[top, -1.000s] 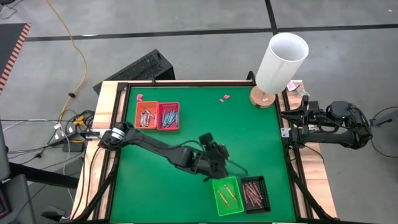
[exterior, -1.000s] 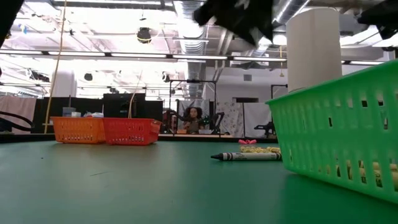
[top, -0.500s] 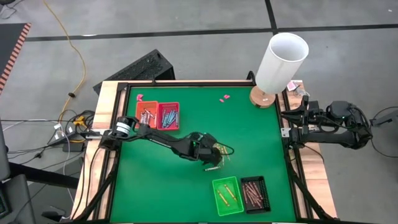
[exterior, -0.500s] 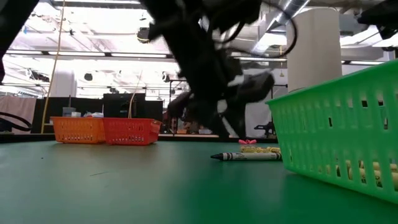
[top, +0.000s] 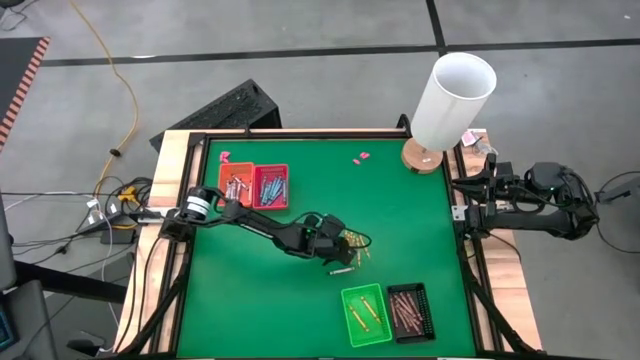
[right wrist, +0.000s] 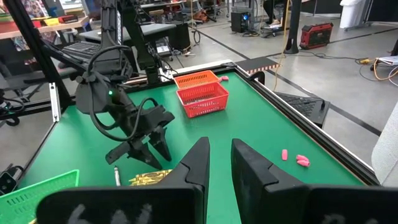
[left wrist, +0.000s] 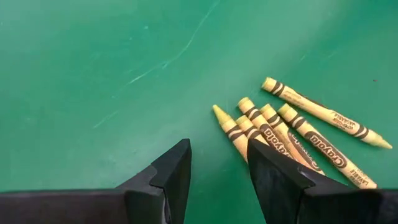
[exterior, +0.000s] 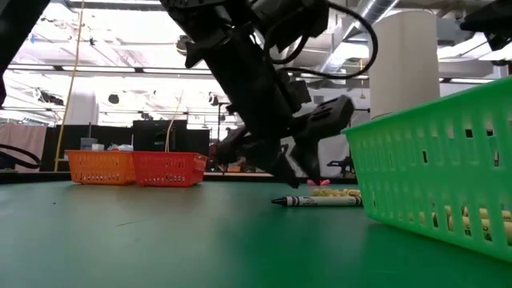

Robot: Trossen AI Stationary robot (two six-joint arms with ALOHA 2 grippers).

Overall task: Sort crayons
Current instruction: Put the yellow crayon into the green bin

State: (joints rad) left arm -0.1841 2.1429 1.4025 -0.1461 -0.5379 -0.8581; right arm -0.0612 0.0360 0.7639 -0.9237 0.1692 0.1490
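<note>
The left claw (left wrist: 217,180) hovers open and empty over the loose yellow crayons (left wrist: 292,127) at the desk (top: 410,215) centre, near the green tray (top: 365,313). Next it should lower and straddle one. The right claw (right wrist: 217,165) waits part-open at the right edge.

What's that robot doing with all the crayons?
It is sorting crayons by colour into small baskets. The left pincer is open and empty, low over a bunch of yellow crayons lying on the green table. A dark crayon lies beside them. The green basket nearby holds yellow ones, and the black basket holds brown-red ones. The right pincer waits at the table's edge, holding nothing.
</note>
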